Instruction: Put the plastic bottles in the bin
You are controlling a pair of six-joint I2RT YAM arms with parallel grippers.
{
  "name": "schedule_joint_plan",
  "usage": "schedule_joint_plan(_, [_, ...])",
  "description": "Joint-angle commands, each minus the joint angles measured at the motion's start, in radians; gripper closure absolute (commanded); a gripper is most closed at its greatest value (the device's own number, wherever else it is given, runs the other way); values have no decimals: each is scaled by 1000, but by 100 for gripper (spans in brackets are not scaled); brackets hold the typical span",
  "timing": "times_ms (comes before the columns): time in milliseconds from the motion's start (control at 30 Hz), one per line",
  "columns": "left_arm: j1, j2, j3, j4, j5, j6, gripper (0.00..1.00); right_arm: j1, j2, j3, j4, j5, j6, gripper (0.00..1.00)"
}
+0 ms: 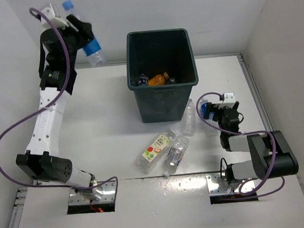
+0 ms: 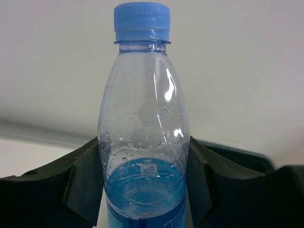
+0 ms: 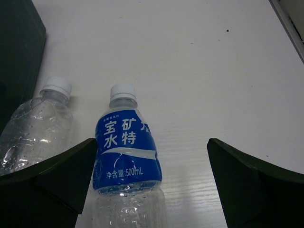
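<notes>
Left gripper (image 1: 78,29) clamps a blue-capped bottle (image 2: 142,118) high in the air, left of the bin (image 1: 164,105).
Right gripper (image 3: 152,164) sits low over the table (image 1: 105,112), jaws spread wide, with a blue-label bottle (image 3: 126,147) lying between them, not gripped. A plain bottle (image 3: 38,128) lies just beside it, nearer the bin. A fruit-label bottle (image 1: 157,147) and a clear one (image 1: 175,154) lie in front of the bin. An orange bottle (image 1: 158,79) lies inside.
</notes>
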Motion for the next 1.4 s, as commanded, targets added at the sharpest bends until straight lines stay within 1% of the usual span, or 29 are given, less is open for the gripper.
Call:
schedule_joint_plan(0, [-84, 4, 154, 130, 74, 59, 44, -4, -1, 21, 36, -1, 1, 0])
schedule_joint_plan(100, [-187, 47, 241, 141, 111, 103, 41, -4, -1, 21, 36, -1, 1, 0])
schedule_joint_plan(200, [-247, 85, 297, 141, 154, 125, 38, -4, -1, 21, 36, -1, 1, 0])
schedule_joint_plan(233, [-289, 111, 297, 141, 177, 137, 36, -4, -1, 21, 36, -1, 1, 0])
schedule_joint_plan(367, [-394, 170, 309, 129, 186, 168, 32, -4, -1, 21, 36, -1, 1, 0])
schedule_joint_plan(433, [-428, 193, 318, 115, 186, 188, 28, -4, -1, 21, 36, -1, 1, 0])
schedule_joint_plan(500, [-463, 231, 318, 81, 186, 188, 28, -4, -1, 21, 36, -1, 1, 0])
schedule_joint_plan(600, [-488, 262, 309, 58, 186, 188, 27, -4, -1, 21, 36, -1, 1, 0])
schedule_joint_plan(833, [-488, 302, 275, 38, 197, 155, 25, -4, -1, 21, 36, -1, 1, 0])
schedule_joint_plan(867, [-488, 302, 266, 38, 197, 155, 24, -4, -1, 21, 36, -1, 1, 0])
schedule_joint_plan(1000, [-488, 302, 266, 29, 206, 155, 7, -4, -1, 21, 36, -1, 1, 0])
schedule_joint_plan(1100, [-488, 302, 257, 20, 206, 155, 1, -4, -1, 21, 36, -1, 1, 0])
schedule_joint_plan(1200, [-488, 293, 257, 20, 194, 155, 1, -4, -1, 21, 36, -1, 1, 0])
schedule_joint_plan(1367, [-479, 225, 266, 20, 105, 249, 1, -4, -1, 21, 36, -1, 1, 0])
